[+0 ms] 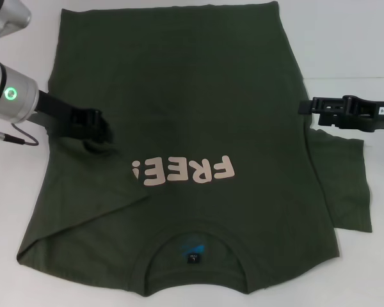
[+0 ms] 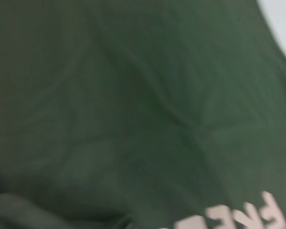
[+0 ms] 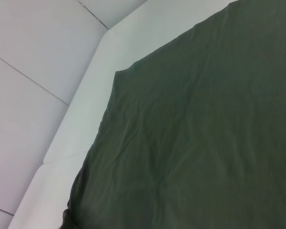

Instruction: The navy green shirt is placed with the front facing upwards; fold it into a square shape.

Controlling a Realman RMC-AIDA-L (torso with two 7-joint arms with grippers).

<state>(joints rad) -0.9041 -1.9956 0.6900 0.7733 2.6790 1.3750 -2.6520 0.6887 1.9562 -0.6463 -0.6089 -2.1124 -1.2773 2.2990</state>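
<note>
- Head view: the shirt (image 1: pixel 198 128) lies flat on the white table (image 1: pixel 371 51), print side up, collar (image 1: pixel 193 252) nearest the robot, "FREE!" lettering (image 1: pixel 182 171) upside down from here.
- The shirt's left sleeve is already turned in over the body; the right sleeve (image 1: pixel 345 185) lies spread out on the table.
- Left gripper (image 1: pixel 93 126) hovers over the cloth at the shirt's left side, beside the folded-in part. Can't tell whether it is clenched or released.
- Right gripper (image 1: pixel 317 110) hangs at the shirt's right edge, above the spread sleeve. Finger state unclear too.
- Left wrist view: only green cloth close up, lettering (image 2: pixel 238 217) at one corner.
- Right wrist view: shirt edge (image 3: pixel 97 138) against bare table (image 3: pixel 76 124).
- Judgement: side folds are in hand; next, the right side wants pinching and carrying inward.
</note>
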